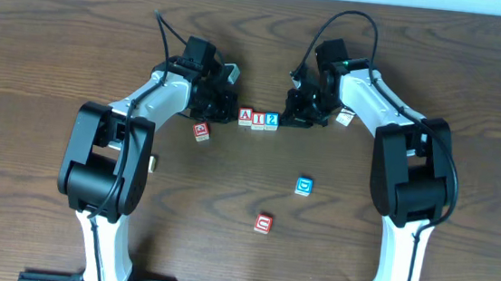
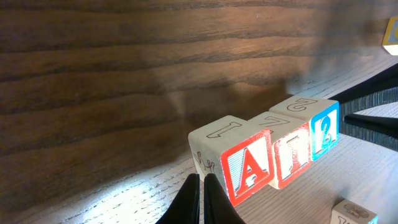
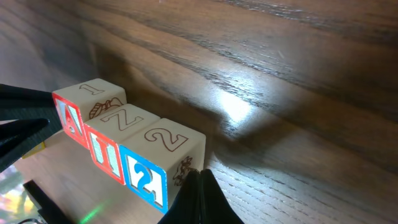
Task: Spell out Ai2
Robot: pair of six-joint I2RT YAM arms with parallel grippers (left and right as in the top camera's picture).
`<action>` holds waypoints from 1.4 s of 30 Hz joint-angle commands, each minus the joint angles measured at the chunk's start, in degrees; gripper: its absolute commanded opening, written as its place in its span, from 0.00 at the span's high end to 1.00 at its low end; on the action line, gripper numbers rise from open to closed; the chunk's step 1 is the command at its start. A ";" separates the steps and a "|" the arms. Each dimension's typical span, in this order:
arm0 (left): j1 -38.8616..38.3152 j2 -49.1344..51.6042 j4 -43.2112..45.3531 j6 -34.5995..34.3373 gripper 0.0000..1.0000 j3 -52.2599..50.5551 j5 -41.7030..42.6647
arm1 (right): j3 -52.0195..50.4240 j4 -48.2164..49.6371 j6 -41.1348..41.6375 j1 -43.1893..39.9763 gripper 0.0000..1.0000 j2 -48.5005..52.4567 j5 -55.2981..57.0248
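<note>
Three letter blocks stand side by side in a row on the wooden table: a red A block (image 1: 245,116), a red I block (image 1: 259,118) and a blue 2 block (image 1: 271,120). They also show in the left wrist view as the A block (image 2: 249,169), the I block (image 2: 291,152) and the 2 block (image 2: 325,130), and in the right wrist view as A (image 3: 69,121), I (image 3: 104,152), 2 (image 3: 144,180). My left gripper (image 2: 200,183) is shut and empty, its tips against the A block's left side. My right gripper (image 3: 200,177) is shut and empty, its tips against the 2 block's right side.
A red block (image 1: 200,131) lies left of the row under my left arm. A blue block (image 1: 304,186) and another red block (image 1: 263,223) lie nearer the front. A small block (image 2: 353,213) shows at the left wrist view's bottom right.
</note>
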 commanded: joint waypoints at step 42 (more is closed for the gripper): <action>7.63 -65.18 -27.63 18.10 0.05 -17.22 -3.56 | -32.83 -15.50 -2.56 -4.92 0.01 -82.47 19.93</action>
